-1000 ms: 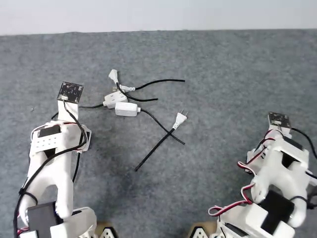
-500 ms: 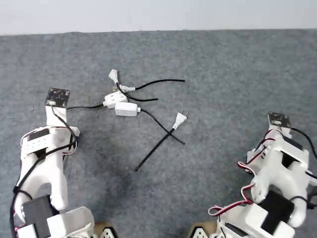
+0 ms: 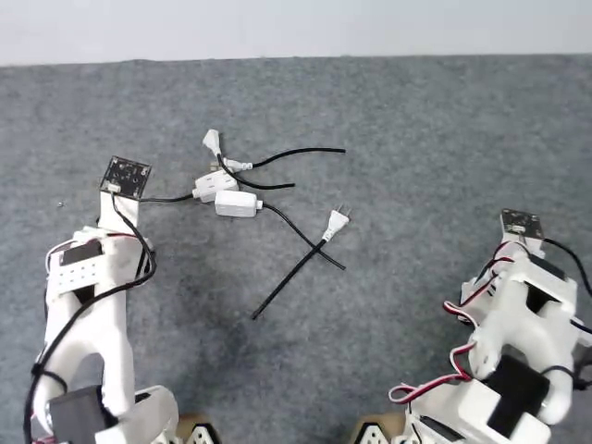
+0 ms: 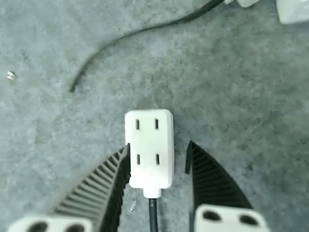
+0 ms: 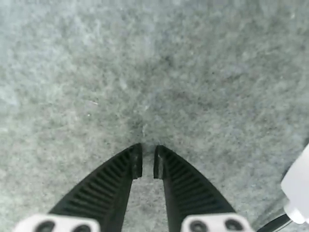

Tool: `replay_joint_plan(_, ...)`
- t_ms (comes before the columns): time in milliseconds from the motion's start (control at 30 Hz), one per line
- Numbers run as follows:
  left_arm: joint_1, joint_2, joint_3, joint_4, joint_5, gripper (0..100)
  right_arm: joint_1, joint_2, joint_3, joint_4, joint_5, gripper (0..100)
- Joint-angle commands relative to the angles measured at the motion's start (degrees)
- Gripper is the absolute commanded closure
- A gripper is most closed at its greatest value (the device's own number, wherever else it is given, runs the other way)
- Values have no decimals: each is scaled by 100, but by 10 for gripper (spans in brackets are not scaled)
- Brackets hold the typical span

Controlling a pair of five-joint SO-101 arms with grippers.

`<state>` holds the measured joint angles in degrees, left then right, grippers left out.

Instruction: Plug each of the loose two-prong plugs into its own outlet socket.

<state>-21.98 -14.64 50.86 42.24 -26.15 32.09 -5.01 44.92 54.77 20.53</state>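
We see L claw (image 4: 157, 147) spread either side of socket (image 4: 148, 140), centre of left wrist view. R claw (image 5: 146, 163) tips nearly meeting, above grey worktop (image 5: 203, 72). Loose plug (image 3: 339, 220) mid-frame, high view.

The left arm (image 3: 92, 287) swung aside, then back toward the outlet blocks (image 3: 238, 204)

a grey carpet-like mat (image 3: 435, 139) covers the table, with a pale wall (image 3: 296, 28) along its far edge.
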Motion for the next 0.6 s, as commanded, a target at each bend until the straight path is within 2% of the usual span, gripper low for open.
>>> replay_joint_plan(0, 26, 246, -505, 360, -62, 766, 84, -233, 18, -101, 18, 920)
replay_joint_plan(433, -202, 2013, -1807, 519, 53, 761, 75, -233, 18, -101, 18, 920)
replay_joint_plan(567, -273, 2066, -1982, 651, 35, 761, 66, -233, 18, -101, 18, 920)
